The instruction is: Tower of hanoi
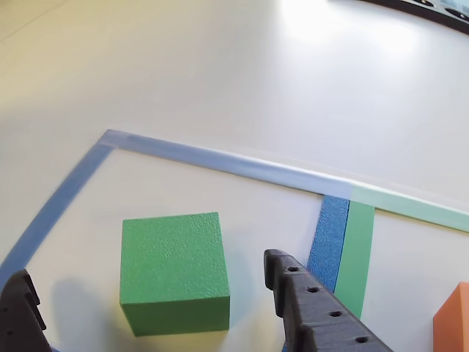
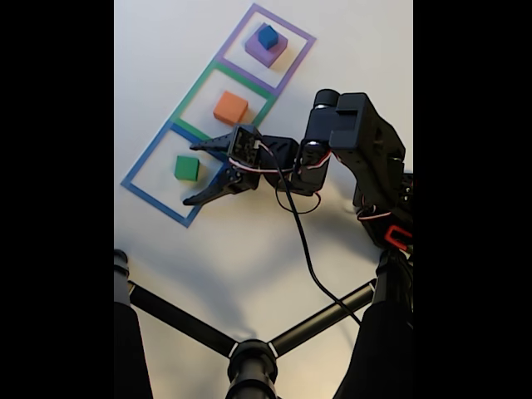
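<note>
Gripper (image 2: 194, 173) spread wide beside green cube (image 2: 187, 168) (no readable writing anywhere), inside blue taped square (image 2: 137, 184).

White table (image 2: 249, 249): three taped squares (image 2: 218, 108); green cube (image 2: 187, 168), orange cube (image 2: 230, 108), purple block (image 2: 266, 48).

A green cube (image 2: 187, 168) is seen flat inside the blue taped square (image 2: 140, 163). An orange cube (image 2: 230, 108) is set in the green square (image 2: 193, 88), and a small blue cube (image 2: 267, 36) is stacked on a purple block (image 2: 266, 51) in the purple square (image 2: 297, 60).
</note>
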You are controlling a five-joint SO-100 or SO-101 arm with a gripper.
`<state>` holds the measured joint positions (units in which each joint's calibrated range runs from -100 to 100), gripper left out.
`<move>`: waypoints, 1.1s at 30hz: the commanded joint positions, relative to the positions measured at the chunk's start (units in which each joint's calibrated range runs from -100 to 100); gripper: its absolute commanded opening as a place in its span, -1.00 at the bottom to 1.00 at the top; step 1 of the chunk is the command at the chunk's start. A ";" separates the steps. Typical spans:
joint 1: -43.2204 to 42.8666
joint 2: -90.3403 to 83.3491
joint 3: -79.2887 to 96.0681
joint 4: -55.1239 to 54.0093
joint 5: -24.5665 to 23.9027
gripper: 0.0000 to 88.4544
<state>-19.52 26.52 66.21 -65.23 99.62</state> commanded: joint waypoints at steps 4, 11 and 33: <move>-0.72 -0.72 -1.92 1.57 0.38 -0.23; -0.34 -0.40 -2.46 2.30 0.38 -0.31; -1.49 -0.24 -3.10 3.60 0.38 -0.82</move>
<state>-20.02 26.61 64.06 -61.96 99.62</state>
